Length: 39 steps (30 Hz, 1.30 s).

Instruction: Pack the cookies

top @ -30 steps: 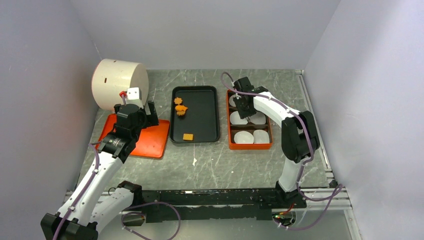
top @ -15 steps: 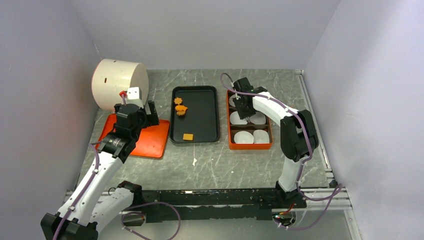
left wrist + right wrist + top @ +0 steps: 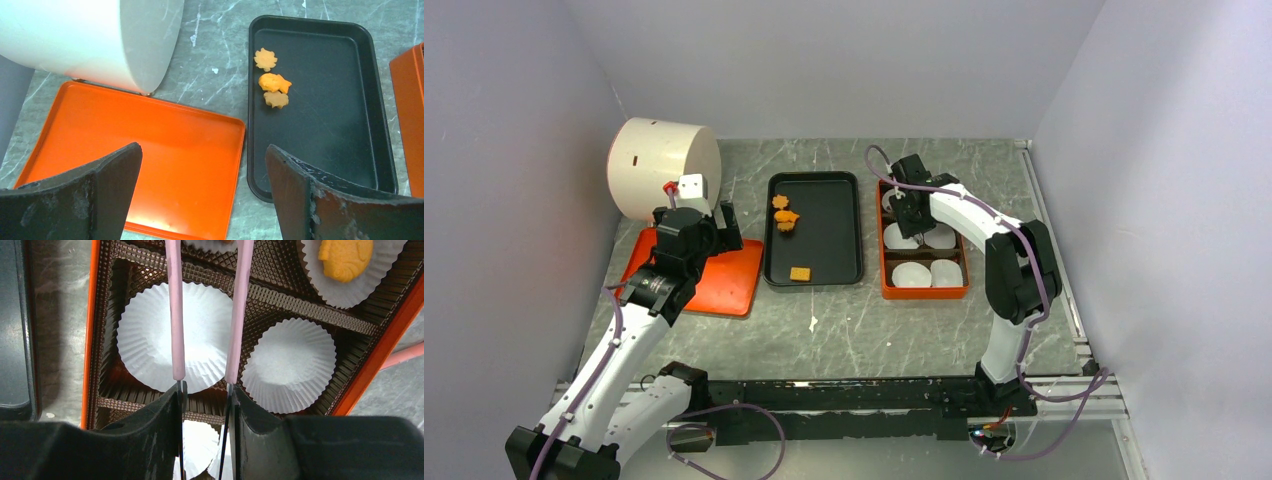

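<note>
White drum (image 3: 664, 168) lies on its side at your far left, its lower rim meeting the far edge of the orange tray (image 3: 150, 150). Your left gripper (image 3: 202, 155) hangs above that tray with its jaws spread wide and nothing between them. The tray's flat floor shows under most of the gap.

Only a thin strip of marbled table (image 3: 844, 320) separates the orange tray's right lip from the black tray (image 3: 844, 235). Three cookies (image 3: 272, 82) sit in a short line near the black tray's far left wall, and the nearer two touch. A square cookie (image 3: 800, 273) lies alone close to the near lip. To their right, the tray floor runs open to its right wall.

Another thin strip of table separates it from the orange-walled box (image 3: 924, 293), which brown ridges split into cells lined with white paper cups (image 3: 292, 370). Your right gripper (image 3: 909, 205) is over the box's far half. Its pink fingers (image 3: 175, 315) run parallel and narrowly apart above one cup, close to the ridges. Their tips pass off the wrist view's top edge, so you cannot tell if they pinch anything. One orange biscuit (image 3: 346, 257) rests in the cup by the box's right wall.
</note>
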Each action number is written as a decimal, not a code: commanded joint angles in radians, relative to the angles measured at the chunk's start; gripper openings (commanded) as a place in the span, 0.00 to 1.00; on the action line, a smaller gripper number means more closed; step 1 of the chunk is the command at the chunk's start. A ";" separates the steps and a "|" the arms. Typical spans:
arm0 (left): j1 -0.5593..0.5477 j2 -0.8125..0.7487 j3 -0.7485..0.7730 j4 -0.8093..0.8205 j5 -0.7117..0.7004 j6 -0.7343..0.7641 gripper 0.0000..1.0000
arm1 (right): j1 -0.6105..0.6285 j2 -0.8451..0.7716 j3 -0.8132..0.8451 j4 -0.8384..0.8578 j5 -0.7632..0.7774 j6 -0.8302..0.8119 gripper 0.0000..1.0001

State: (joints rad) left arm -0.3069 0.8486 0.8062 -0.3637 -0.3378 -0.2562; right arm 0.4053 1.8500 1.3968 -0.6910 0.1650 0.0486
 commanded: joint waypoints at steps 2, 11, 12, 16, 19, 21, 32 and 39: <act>0.005 0.004 0.004 0.034 0.010 0.001 0.98 | -0.005 -0.065 0.028 0.014 -0.014 0.007 0.37; 0.005 0.007 0.004 0.034 0.010 0.002 0.98 | 0.010 -0.156 0.018 0.012 -0.040 0.014 0.34; 0.005 0.006 0.004 0.034 0.012 0.001 0.98 | 0.016 -0.169 0.017 0.012 -0.048 0.012 0.33; 0.005 0.006 0.004 0.032 0.011 0.001 0.98 | 0.057 -0.206 0.019 -0.009 -0.085 -0.002 0.33; 0.005 0.006 0.004 0.033 0.012 0.003 0.98 | 0.113 -0.220 0.024 -0.032 -0.083 -0.006 0.33; 0.005 0.007 0.004 0.034 0.014 0.002 0.98 | 0.157 -0.225 0.024 -0.045 -0.084 -0.010 0.33; 0.005 0.012 0.002 0.034 0.018 0.004 0.98 | 0.324 -0.181 0.019 -0.080 -0.160 -0.041 0.32; 0.005 0.007 0.005 0.028 -0.002 0.002 0.98 | 0.388 -0.123 0.002 -0.097 -0.206 -0.086 0.32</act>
State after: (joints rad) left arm -0.3069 0.8616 0.8062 -0.3637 -0.3367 -0.2562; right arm 0.7647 1.6985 1.3972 -0.7715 -0.0101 0.0036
